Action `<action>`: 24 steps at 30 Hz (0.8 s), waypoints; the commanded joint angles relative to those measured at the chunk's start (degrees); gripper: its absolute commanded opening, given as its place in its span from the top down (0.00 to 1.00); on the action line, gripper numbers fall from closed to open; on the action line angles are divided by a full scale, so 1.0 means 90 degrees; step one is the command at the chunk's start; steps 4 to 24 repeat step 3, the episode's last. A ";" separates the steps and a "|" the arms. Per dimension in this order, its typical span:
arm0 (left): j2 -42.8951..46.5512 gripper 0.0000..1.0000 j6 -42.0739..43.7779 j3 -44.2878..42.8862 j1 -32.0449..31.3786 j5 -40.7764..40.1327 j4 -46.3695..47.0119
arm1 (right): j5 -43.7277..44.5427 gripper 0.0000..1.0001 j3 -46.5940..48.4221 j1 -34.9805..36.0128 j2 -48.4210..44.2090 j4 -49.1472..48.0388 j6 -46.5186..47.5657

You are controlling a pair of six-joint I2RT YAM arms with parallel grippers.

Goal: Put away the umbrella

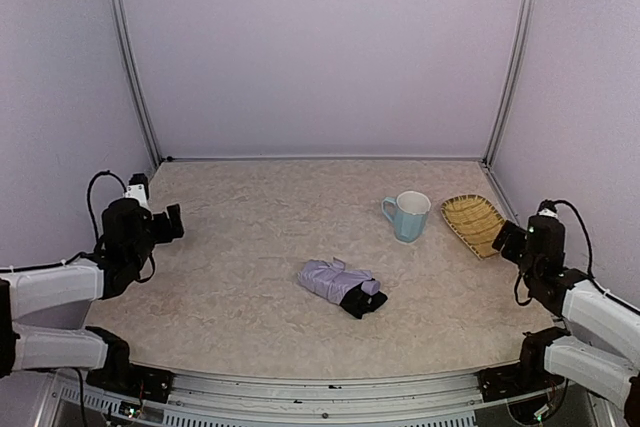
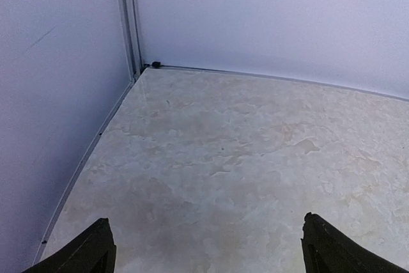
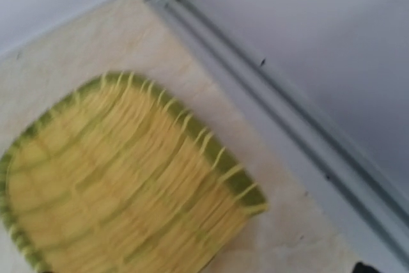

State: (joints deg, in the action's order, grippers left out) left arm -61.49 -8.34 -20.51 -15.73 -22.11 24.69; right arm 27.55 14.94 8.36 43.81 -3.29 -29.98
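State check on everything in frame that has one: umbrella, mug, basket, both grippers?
umbrella: folded up, lying on the table, not held
mug: upright, close to the basket but apart from it
basket: flat on the table, nothing in it
left gripper: open, holding nothing
right gripper: open, holding nothing
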 commanded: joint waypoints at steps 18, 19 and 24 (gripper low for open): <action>0.0418 0.01 -0.0046 0.0502 0.0453 -0.0519 0.0481 | 0.0677 0.00 0.0015 -0.0041 0.0021 -0.0464 -0.0350; 0.0418 0.01 -0.0046 0.0502 0.0453 -0.0519 0.0481 | 0.0677 0.00 0.0015 -0.0041 0.0021 -0.0464 -0.0350; 0.0418 0.01 -0.0046 0.0502 0.0453 -0.0519 0.0481 | 0.0677 0.00 0.0015 -0.0041 0.0021 -0.0464 -0.0350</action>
